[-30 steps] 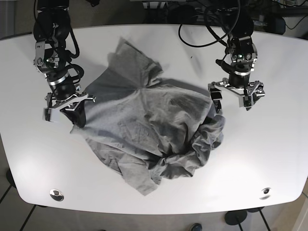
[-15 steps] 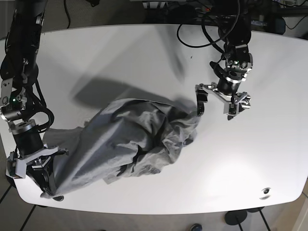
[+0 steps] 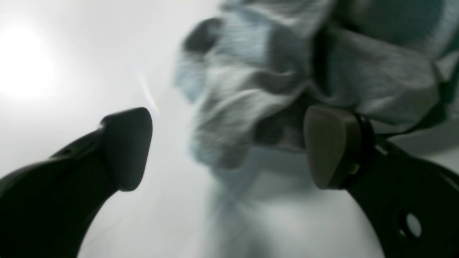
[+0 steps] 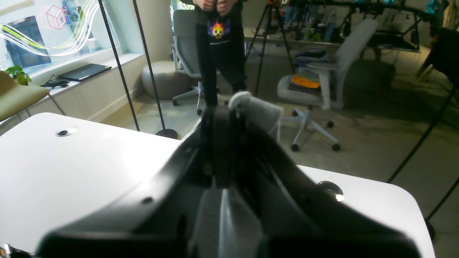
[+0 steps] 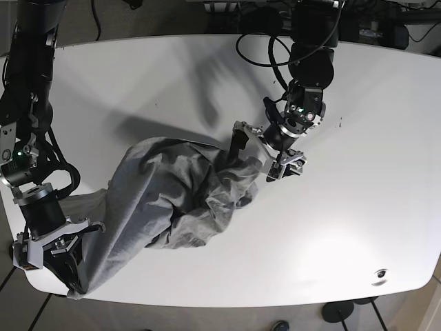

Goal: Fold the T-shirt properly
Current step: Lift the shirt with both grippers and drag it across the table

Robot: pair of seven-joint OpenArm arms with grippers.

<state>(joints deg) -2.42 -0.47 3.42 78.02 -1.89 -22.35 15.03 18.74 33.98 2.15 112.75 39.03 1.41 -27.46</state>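
Across the left wrist view, the left gripper shows its two dark fingers spread wide apart, one at lower left and one at right, with grey cloth showing between them. Just beyond, filling the upper right of the frame, lies the bunched edge of the grey T-shirt, blurred and deeply creased; the right-hand finger sits close against the cloth, though whether it touches is unclear.

From the right wrist view, the right gripper fills the lower centre, its jaws pressed together on a small tuft of grey fabric poking out at the tip. Behind it are an office chair and a person standing in the room, with the white table at lower left.

Seen from the base view, the shirt is a crumpled heap in the centre-left of the frame, drawn out towards the lower left corner, where the right arm's tool pinches one end near the table's edge. The left arm's tool hovers at the garment's upper right end, just right of centre.

Judging by this, folding has not really begun: the garment is neither spread flat nor smoothed, no crease is laid, and flattening plus every fold remains.
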